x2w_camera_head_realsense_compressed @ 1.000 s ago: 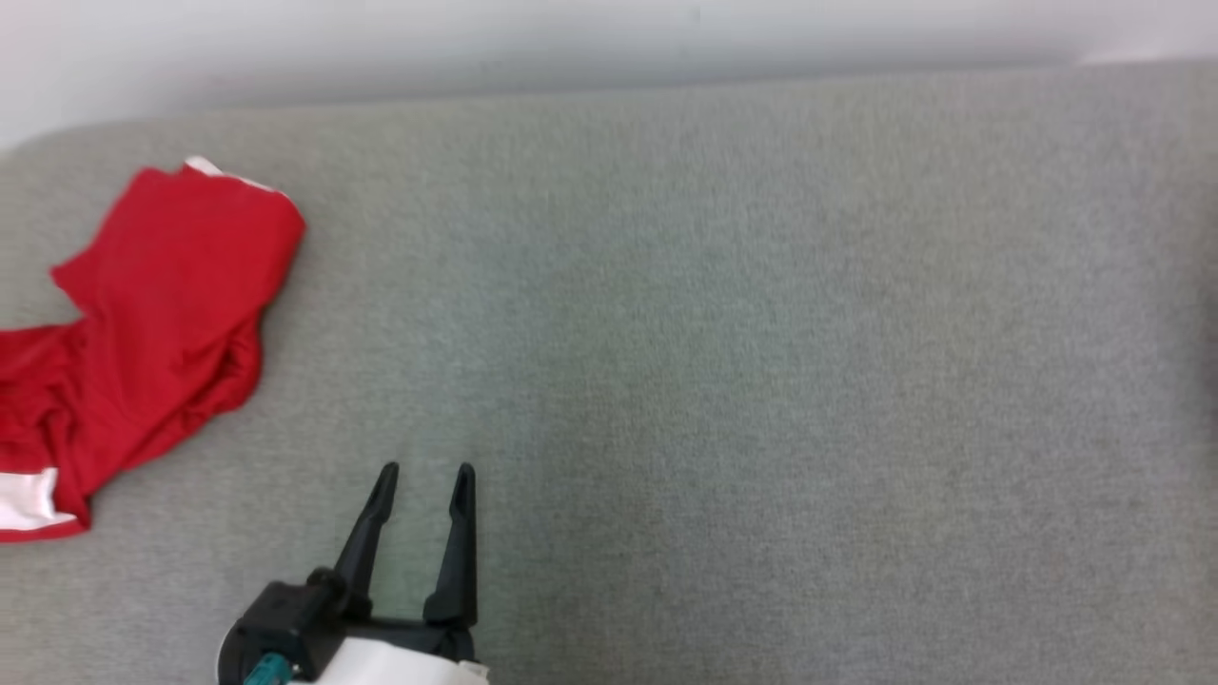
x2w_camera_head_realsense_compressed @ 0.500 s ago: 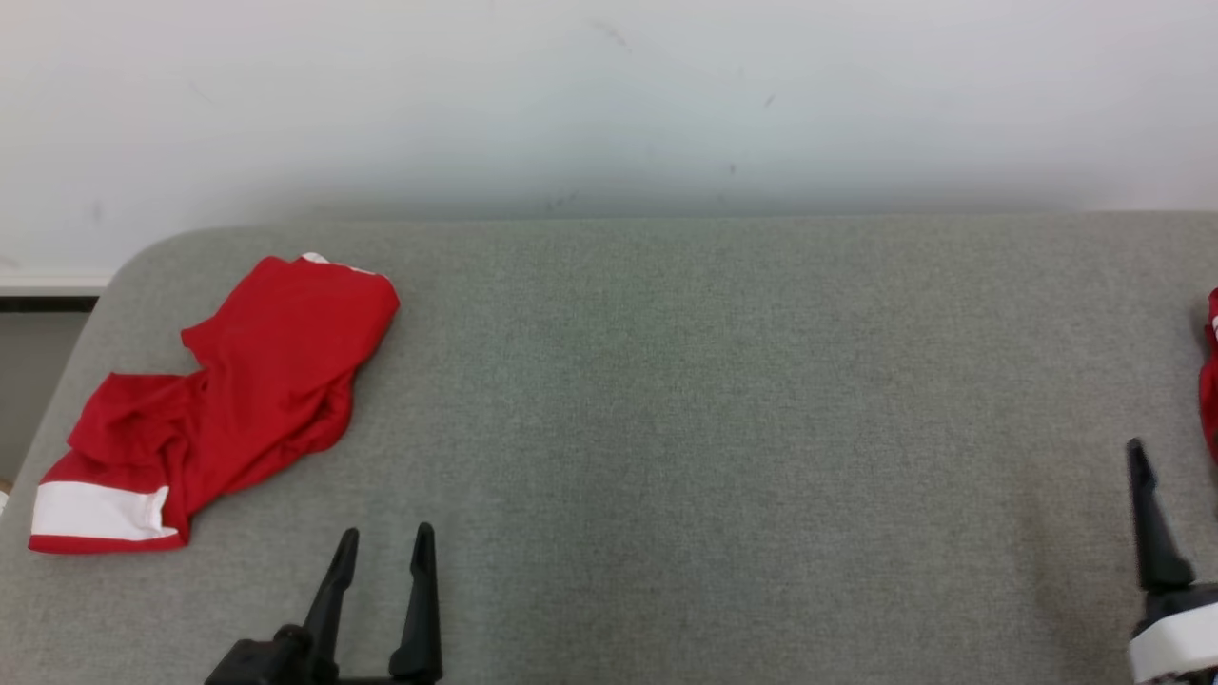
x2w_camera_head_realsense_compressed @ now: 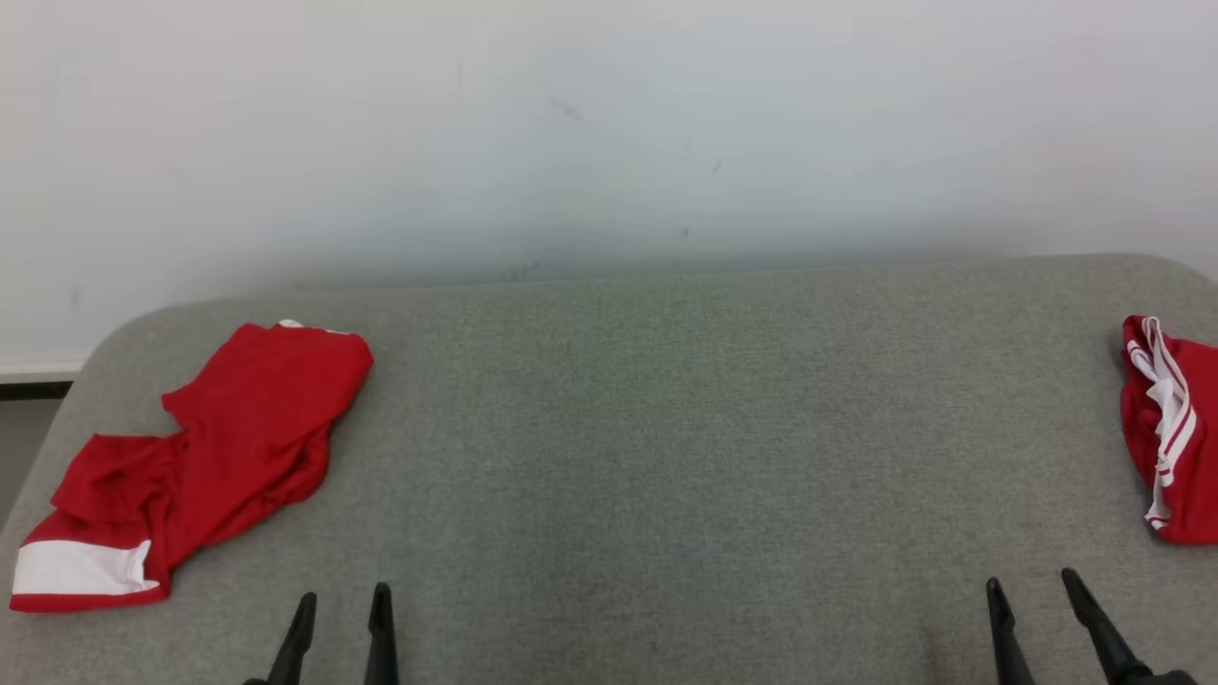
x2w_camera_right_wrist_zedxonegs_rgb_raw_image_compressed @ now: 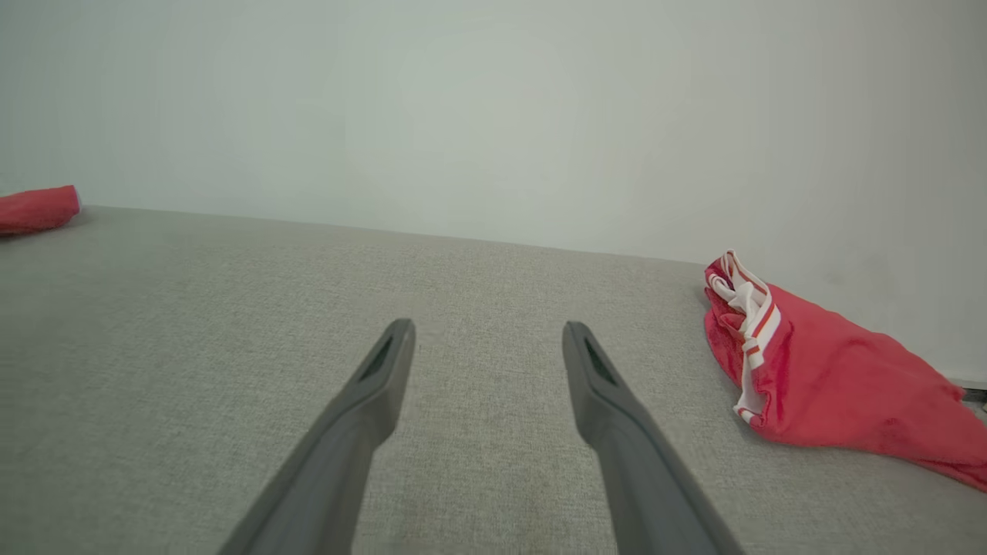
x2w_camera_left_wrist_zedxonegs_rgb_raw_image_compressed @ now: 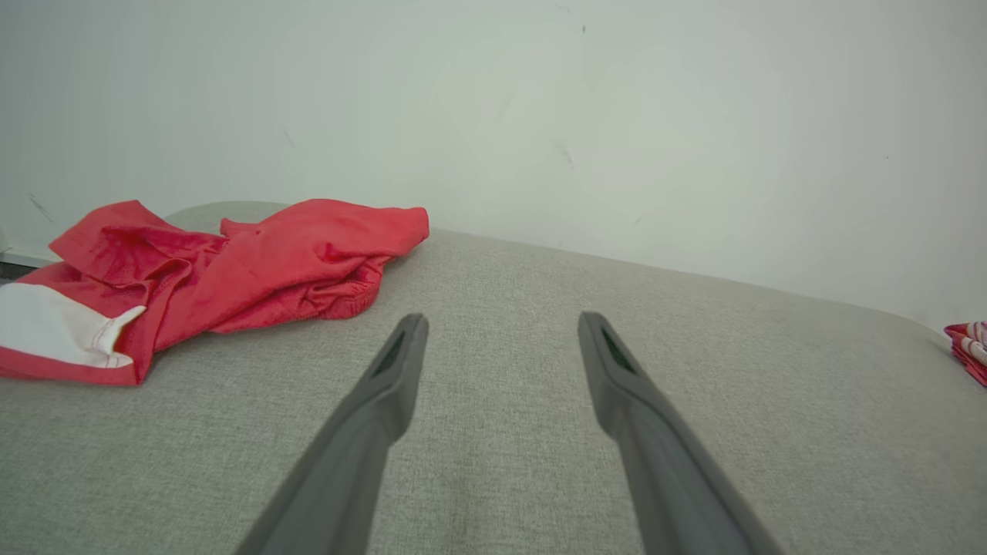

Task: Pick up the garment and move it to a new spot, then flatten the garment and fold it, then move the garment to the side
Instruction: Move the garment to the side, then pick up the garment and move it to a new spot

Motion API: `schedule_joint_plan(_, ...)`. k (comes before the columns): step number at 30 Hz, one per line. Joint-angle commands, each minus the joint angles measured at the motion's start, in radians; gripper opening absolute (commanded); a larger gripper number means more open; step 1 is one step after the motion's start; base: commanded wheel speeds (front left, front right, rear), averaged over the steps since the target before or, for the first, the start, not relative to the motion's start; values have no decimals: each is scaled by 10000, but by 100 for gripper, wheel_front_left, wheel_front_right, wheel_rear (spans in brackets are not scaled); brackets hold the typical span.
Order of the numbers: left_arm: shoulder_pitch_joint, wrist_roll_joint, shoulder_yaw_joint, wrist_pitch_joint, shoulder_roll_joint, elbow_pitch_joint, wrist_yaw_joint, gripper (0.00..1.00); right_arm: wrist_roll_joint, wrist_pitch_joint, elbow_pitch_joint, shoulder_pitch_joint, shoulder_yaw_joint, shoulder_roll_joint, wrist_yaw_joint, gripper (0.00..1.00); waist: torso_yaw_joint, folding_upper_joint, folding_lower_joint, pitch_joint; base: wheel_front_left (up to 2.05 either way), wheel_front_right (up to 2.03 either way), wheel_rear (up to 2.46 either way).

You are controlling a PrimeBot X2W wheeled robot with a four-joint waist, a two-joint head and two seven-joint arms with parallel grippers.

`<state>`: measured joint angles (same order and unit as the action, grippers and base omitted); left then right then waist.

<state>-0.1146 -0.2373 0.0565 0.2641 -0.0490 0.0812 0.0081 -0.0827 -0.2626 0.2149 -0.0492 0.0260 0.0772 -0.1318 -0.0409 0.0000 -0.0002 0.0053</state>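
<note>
A crumpled red garment (x2w_camera_head_realsense_compressed: pixel 200 457) with a white hem band lies at the left end of the grey fabric surface (x2w_camera_head_realsense_compressed: pixel 666 428). In the left wrist view the same garment (x2w_camera_left_wrist_zedxonegs_rgb_raw_image_compressed: pixel 231 270) lies ahead and to the left of the fingers. My left gripper (x2w_camera_head_realsense_compressed: pixel 343 597) (x2w_camera_left_wrist_zedxonegs_rgb_raw_image_compressed: pixel 501 320) is open and empty, a short way to the garment's near right. A second red garment (x2w_camera_head_realsense_compressed: pixel 1170 428) (x2w_camera_right_wrist_zedxonegs_rgb_raw_image_compressed: pixel 817 385) with a white-striped waistband lies at the right end. My right gripper (x2w_camera_head_realsense_compressed: pixel 1031 580) (x2w_camera_right_wrist_zedxonegs_rgb_raw_image_compressed: pixel 487 327) is open and empty, near-left of that garment.
A white wall (x2w_camera_head_realsense_compressed: pixel 609 143) rises directly behind the surface. The surface has rounded corners, and its left edge (x2w_camera_head_realsense_compressed: pixel 48 447) drops to the floor. A wide bare stretch of grey fabric lies between the two garments.
The head camera has swung up and drawn back, bringing the wall, the right-hand garment and my right gripper into view. Both garments lie as before, and both grippers stay open.
</note>
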Motion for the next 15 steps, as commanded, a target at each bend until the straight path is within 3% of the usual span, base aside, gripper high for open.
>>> schedule_joint_plan(1,-162,114,-48,-3,-32,17,-35,100,125,-21,32,-137,-45,-38,24,100,-58,0,2,-64,0,0,0)
schedule_joint_plan(15,-114,157,-62,-3,-32,62,-124,100,14,-23,182,-168,-167,-238,23,100,-19,0,2,-114,0,0,0)
